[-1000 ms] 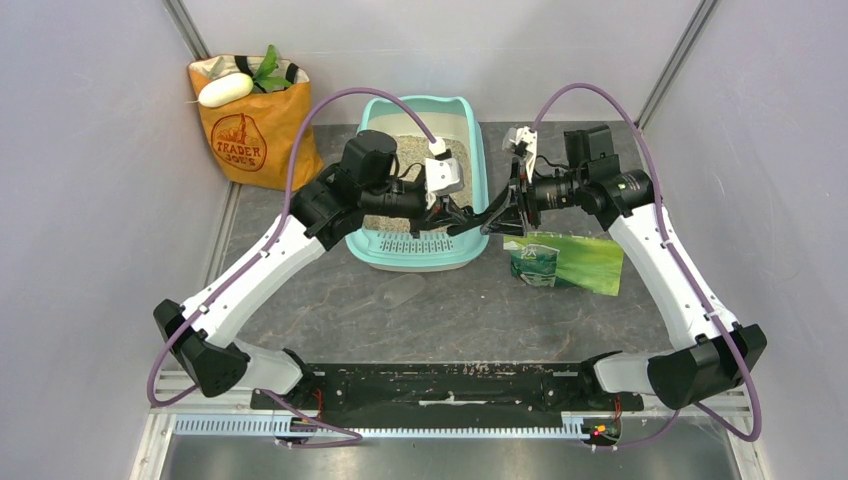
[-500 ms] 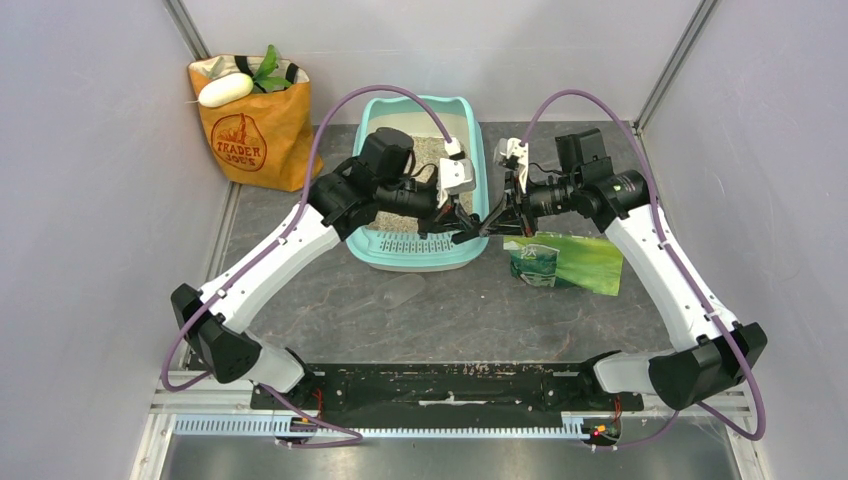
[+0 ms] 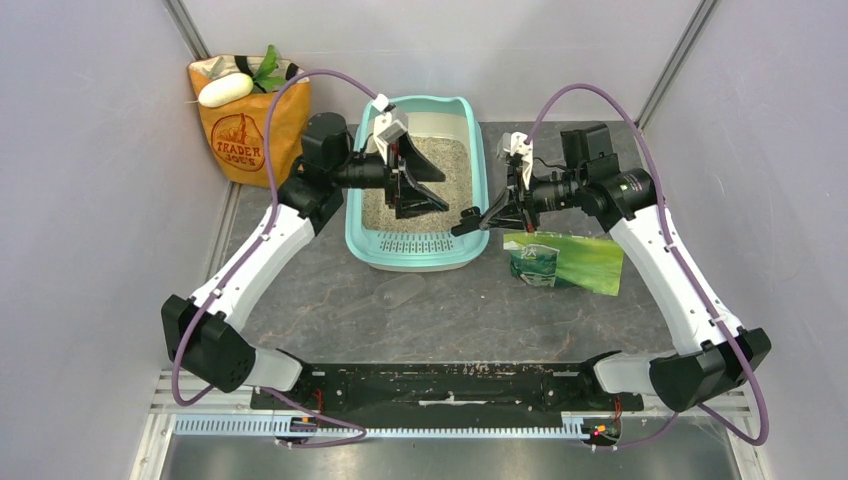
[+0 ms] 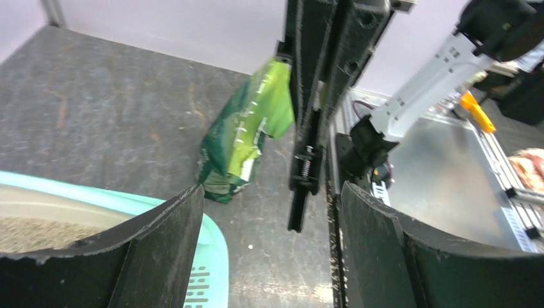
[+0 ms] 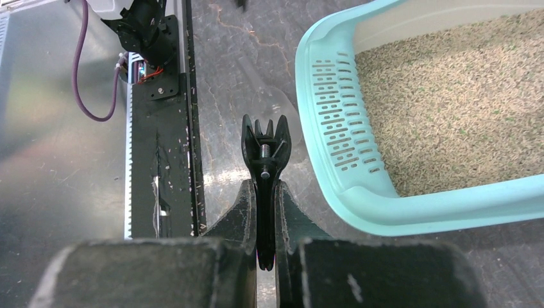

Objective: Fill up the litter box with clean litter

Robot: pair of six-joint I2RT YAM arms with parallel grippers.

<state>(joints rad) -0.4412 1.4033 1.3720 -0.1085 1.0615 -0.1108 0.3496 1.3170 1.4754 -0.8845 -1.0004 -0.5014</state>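
Note:
The mint-teal litter box (image 3: 410,262) stands at the table's middle back, with beige clean litter (image 3: 455,165) spread over its floor. My left gripper (image 3: 430,187) hangs open over the litter, nothing between its fingers (image 4: 173,237). My right gripper (image 3: 490,215) is just right of the box's near right corner, shut on a black spring clip (image 5: 264,144) that juts out past its fingertips. The left wrist view has that clip (image 4: 305,173) hanging ahead of my open left gripper (image 4: 272,189). The right wrist view shows the box's rim (image 5: 417,212), grate step and litter (image 5: 449,109).
A green printed bag (image 3: 565,262) lies flat on the table right of the box. A clear plastic scoop (image 3: 400,292) lies in front of the box. An orange paper grocery bag (image 3: 245,125) stands at the back left, against the wall.
My left gripper opened, let go of the black clip and swung left and back over the litter. My right gripper shut on the clip and keeps it.

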